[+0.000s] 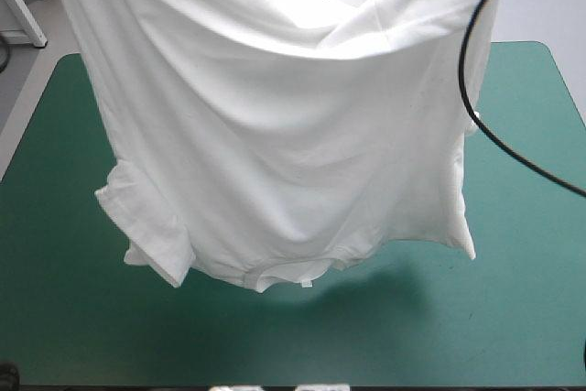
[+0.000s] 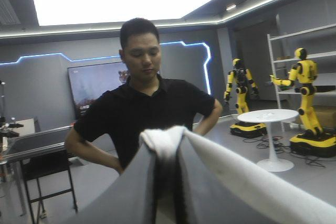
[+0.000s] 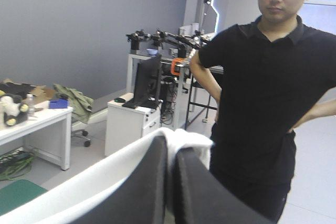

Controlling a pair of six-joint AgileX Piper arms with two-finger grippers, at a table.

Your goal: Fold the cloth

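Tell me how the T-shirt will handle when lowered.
Probably floppy: the T-shirt sags in folds between the left claw and the right claw. Likely light: two small pinches carry it all. Hanging sleeves may crumple on landing.

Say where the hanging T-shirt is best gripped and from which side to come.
Grip the T-shirt at its two upper corners, coming from the side, as the left gripper and right gripper do now, each shut on a bunched edge. It hangs spread between them, collar and sleeves lowest, so corner holds keep it flat for laying on the teal-green cover.
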